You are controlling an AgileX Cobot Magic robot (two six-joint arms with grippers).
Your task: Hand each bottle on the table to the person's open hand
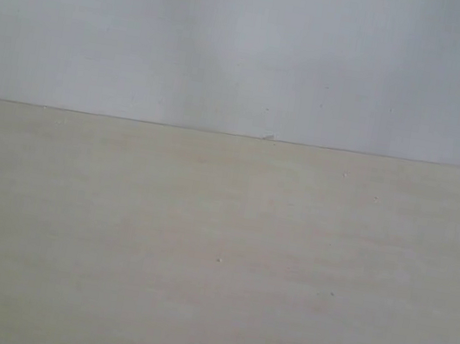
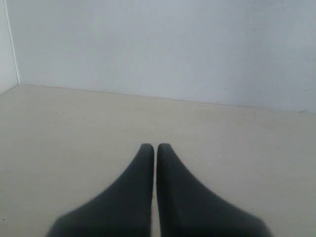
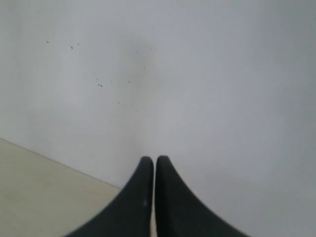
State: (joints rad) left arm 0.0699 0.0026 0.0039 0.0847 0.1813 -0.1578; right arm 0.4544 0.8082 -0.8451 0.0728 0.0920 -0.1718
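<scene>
One table (image 1: 215, 258) in sight, pale beige. In the exterior view it fills the lower half, lying flat with its long axis running side to side. Its far edge meets one grey-white wall (image 1: 250, 52) in a straight seam.

Two pincers, both mine. My left pincer (image 2: 155, 146) is clenched, its two black fingers (image 2: 140, 182) pressed together with only a hairline slit between them. It hangs over the table and points at the wall. My right pincer (image 3: 154, 159) is clenched the same way, two fingers tip to tip. It is aimed at the wall, where a scatter of dark specks (image 3: 98, 84) shows, with a wedge of table below.
</scene>
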